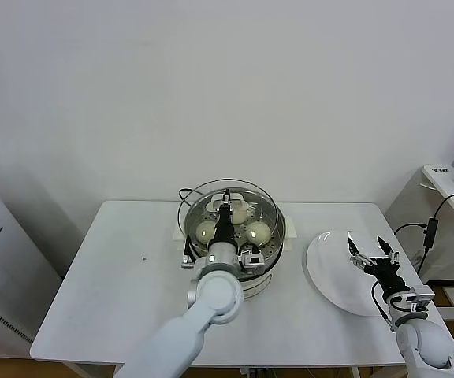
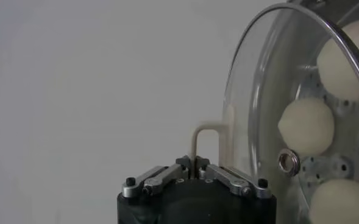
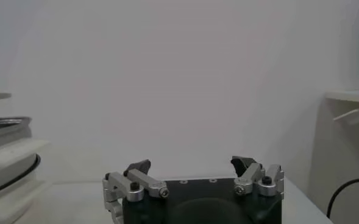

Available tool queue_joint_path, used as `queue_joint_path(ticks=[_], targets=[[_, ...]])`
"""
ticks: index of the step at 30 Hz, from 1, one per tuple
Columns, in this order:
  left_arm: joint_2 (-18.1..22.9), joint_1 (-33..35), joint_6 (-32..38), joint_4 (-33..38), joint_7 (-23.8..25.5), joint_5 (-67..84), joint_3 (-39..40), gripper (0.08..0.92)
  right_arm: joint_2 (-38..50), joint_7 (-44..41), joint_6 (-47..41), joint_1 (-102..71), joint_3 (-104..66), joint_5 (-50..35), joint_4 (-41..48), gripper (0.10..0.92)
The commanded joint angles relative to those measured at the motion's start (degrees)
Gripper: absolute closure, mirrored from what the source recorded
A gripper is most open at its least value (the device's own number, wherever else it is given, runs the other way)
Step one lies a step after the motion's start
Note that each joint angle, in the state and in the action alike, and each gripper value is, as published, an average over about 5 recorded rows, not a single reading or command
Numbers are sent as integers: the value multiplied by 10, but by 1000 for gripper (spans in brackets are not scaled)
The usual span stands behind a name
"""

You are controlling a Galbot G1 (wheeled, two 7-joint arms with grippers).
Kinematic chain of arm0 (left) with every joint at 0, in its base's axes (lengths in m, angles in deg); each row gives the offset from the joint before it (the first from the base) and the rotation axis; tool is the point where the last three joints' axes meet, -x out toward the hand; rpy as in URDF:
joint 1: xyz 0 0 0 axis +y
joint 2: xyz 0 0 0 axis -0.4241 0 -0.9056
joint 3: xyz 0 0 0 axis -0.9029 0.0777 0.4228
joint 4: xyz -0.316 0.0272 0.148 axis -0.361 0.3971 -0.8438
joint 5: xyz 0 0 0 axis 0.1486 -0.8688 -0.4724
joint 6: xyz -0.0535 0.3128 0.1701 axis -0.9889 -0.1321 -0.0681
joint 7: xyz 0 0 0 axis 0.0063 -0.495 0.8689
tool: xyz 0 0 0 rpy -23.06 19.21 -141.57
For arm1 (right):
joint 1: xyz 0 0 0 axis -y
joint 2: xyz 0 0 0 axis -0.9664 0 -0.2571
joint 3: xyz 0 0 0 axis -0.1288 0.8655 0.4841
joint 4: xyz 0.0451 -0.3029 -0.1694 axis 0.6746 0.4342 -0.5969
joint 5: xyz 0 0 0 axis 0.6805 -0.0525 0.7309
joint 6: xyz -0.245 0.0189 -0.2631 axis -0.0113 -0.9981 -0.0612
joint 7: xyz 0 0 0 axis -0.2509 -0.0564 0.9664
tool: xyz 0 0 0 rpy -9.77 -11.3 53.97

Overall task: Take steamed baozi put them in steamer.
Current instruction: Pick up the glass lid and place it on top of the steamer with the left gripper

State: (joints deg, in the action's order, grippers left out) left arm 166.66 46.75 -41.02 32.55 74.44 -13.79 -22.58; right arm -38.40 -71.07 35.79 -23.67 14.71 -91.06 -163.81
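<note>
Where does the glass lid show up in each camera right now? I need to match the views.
Head view: glass lid sits tilted over the steamer, centre of the table, held by the left gripper.
Left wrist view: lid fills the right side, its handle in the shut gripper.
Right wrist view: lid not identifiable.
Shared landmark: the baozi seen through the lid.

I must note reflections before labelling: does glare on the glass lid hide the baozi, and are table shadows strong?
Head view: only thin highlights on the rim of the glass lid, baozi show through it, and the table has a soft shadow beside the steamer. Left wrist view: a bright streak runs along the lid's rim, yet the baozi show through.
</note>
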Motion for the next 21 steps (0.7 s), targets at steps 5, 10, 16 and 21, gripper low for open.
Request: queue_joint_path(ticks=[5, 10, 16, 21], targets=[[16, 11, -28, -13, -7, -9, 7, 893, -1, 0, 0, -1, 0, 0, 0, 203], [23, 10, -28, -19, -9, -8, 9, 893, -1, 0, 0, -1, 0, 0, -1, 203], [26, 9, -28, -26, -12, -8, 11, 893, 0, 0, 0, -2, -1, 0, 0, 203], [25, 11, -28, -29, -13, -8, 11, 893, -1, 0, 0, -2, -1, 0, 1, 203]])
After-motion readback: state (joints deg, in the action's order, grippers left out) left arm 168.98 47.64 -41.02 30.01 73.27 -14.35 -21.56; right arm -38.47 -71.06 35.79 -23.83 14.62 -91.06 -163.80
